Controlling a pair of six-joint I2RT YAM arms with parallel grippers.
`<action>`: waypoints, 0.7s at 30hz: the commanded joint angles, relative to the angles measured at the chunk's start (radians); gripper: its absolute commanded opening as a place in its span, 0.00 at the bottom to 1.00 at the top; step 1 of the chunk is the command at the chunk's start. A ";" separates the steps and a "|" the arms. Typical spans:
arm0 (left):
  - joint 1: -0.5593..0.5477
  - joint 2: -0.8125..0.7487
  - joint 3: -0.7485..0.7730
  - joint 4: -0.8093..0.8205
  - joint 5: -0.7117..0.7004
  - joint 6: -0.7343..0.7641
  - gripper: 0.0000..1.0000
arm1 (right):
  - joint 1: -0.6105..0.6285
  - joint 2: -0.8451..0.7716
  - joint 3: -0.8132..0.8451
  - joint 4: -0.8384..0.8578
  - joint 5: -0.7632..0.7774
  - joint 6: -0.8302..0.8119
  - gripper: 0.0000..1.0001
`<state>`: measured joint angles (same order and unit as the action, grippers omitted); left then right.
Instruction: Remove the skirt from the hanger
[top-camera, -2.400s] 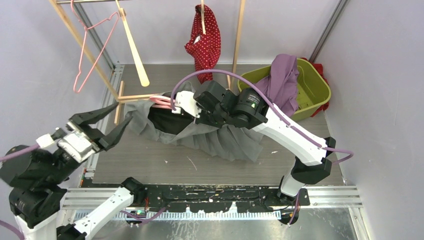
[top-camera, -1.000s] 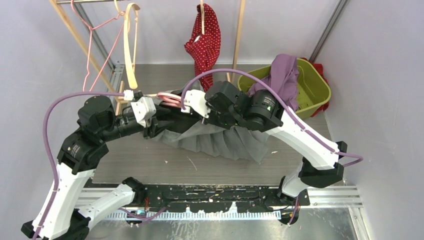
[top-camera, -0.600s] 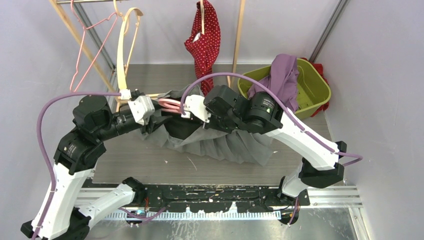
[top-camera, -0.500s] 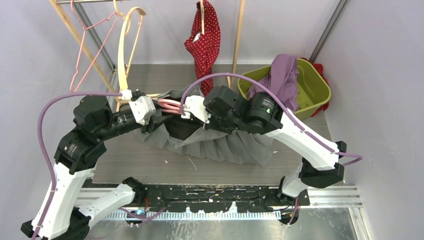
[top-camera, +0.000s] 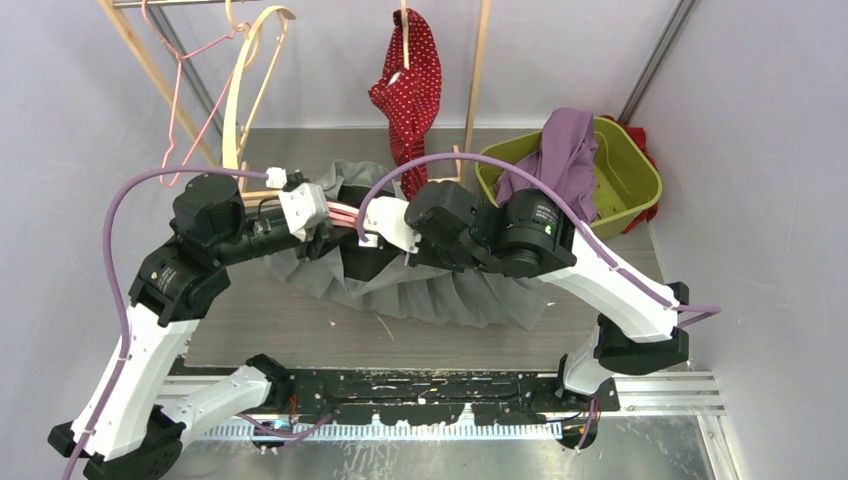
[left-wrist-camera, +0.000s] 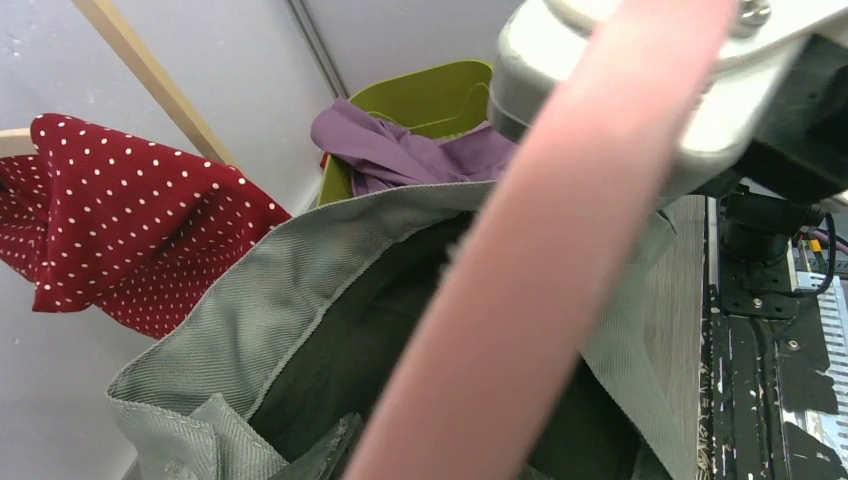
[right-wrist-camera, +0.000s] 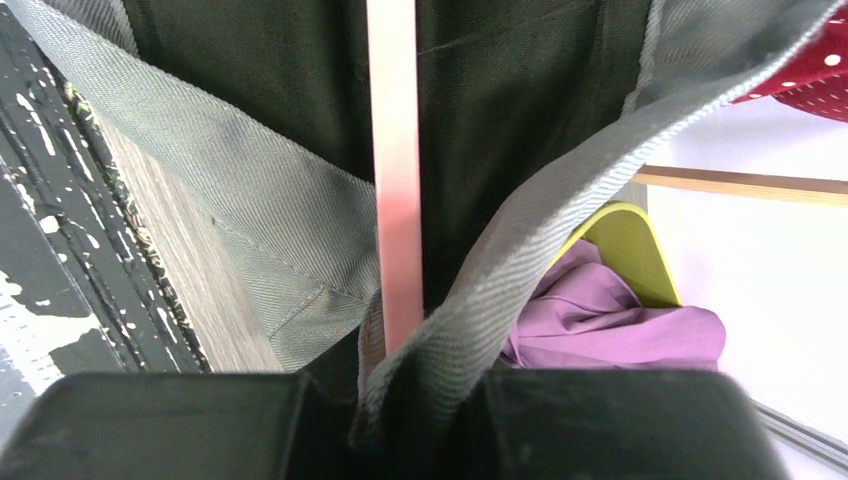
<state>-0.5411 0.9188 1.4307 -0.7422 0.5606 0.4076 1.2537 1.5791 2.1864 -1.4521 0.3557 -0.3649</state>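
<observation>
Right wrist view: my right gripper is clamped on the waistband of the grey skirt, and the pink hanger runs up inside that band. My left gripper sits partly spread at the hanger's other end; I cannot tell whether it pinches. The hem trails on the table. I judge the removal underway, not finished: the waistband has yet to come off.

A purple cloth drapes over the green basket, right of a hanging red dotted garment.
</observation>
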 joint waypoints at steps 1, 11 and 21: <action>0.000 0.004 -0.023 0.066 0.023 -0.005 0.42 | 0.049 -0.007 0.084 0.063 0.052 -0.014 0.00; -0.003 0.007 -0.076 0.096 0.107 -0.064 0.40 | 0.065 0.009 0.113 0.096 0.096 -0.050 0.00; -0.003 -0.021 -0.126 -0.009 0.038 -0.013 0.21 | 0.064 0.010 0.119 0.134 0.145 -0.080 0.00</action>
<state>-0.5411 0.9005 1.3354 -0.6739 0.6334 0.3721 1.2987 1.6047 2.2406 -1.5112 0.4686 -0.4179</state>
